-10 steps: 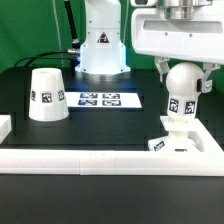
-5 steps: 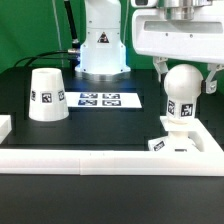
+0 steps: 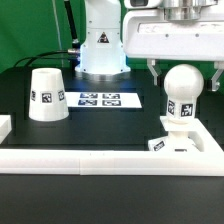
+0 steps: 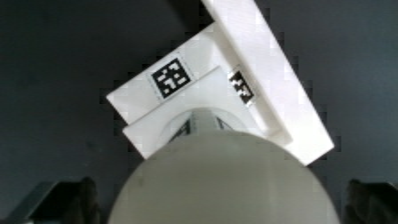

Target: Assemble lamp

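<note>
Nearest the exterior camera, a white rail point(image 3: 100, 160) runs along the front of the black table point(image 3: 110, 125). Just behind it, toward the exterior view's right, sits the lamp's flat square base point(image 3: 172, 144), with its black-and-white tags facing forward. The ball-shaped bulb point(image 3: 181, 95) stands upright on this base, with its neck meeting the plate; how firmly it is seated cannot be told.

The gripper point(image 3: 185, 78) hangs over the bulb with its two fingers point(image 3: 153, 71) spread wide, one on each side of the ball and neither touching it. The wrist view agrees: the bulb point(image 4: 214, 175) fills the middle and the base point(image 4: 160, 100) lies beneath it. Both fingertips point(image 4: 63, 198) stand off at the sides, with dark gaps between them and the ball.

Farther back, on the exterior view's left, the truncated-cone shade point(image 3: 47, 95) rests alone on its wide end, well apart from the base. Beside it lies the marker board point(image 3: 100, 99), and behind that rises the arm's pedestal point(image 3: 100, 45).
</note>
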Robot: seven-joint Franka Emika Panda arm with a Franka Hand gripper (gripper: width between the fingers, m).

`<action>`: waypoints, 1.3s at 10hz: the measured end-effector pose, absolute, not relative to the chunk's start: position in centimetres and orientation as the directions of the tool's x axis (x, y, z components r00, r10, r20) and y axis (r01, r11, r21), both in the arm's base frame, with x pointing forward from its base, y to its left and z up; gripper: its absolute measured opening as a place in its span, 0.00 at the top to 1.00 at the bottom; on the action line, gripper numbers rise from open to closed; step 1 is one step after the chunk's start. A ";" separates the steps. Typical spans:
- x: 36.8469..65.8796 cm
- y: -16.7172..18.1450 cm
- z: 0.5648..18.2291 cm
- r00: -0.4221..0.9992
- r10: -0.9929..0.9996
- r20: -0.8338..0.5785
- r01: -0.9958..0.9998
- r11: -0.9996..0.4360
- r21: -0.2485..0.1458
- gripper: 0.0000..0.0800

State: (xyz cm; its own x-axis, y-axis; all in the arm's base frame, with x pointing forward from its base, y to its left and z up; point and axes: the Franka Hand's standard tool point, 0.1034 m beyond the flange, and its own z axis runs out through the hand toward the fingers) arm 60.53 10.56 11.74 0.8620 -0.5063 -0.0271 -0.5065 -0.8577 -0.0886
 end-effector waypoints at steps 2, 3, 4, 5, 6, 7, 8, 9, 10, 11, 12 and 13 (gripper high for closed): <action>60.5 10.5 11.7 0.938 -0.346 -0.011 -0.345 -0.934 -0.089 0.13; 60.4 10.6 11.4 0.960 -0.279 -0.008 -0.279 -0.957 -0.084 0.13; 60.3 10.6 11.3 0.987 -0.158 0.003 -0.158 -0.985 -0.075 0.13; 60.4 10.5 11.3 0.998 -0.055 0.010 -0.054 -0.996 -0.072 0.13; 60.4 10.3 11.3 1.000 0.003 0.009 0.003 -0.997 -0.071 0.13; 60.5 10.3 11.3 0.995 0.102 0.017 0.103 -0.993 -0.062 0.13; 60.6 10.3 11.3 0.979 0.201 0.025 0.202 -0.978 -0.054 0.13; 60.7 10.3 11.4 0.958 0.285 0.029 0.286 -0.957 -0.047 0.13; 60.8 10.2 11.3 0.931 0.363 0.033 0.365 -0.930 -0.043 0.13; 60.9 10.2 11.3 0.903 0.427 0.035 0.428 -0.903 -0.040 0.13; 61.0 10.2 11.4 0.887 0.460 0.037 0.462 -0.886 -0.037 0.13; 61.0 10.2 11.4 0.845 0.534 0.037 0.535 -0.845 -0.026 0.13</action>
State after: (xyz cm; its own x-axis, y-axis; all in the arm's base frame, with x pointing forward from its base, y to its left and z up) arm 61.01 10.18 11.40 0.8449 0.5336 0.0372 0.5346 -0.8447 -0.0259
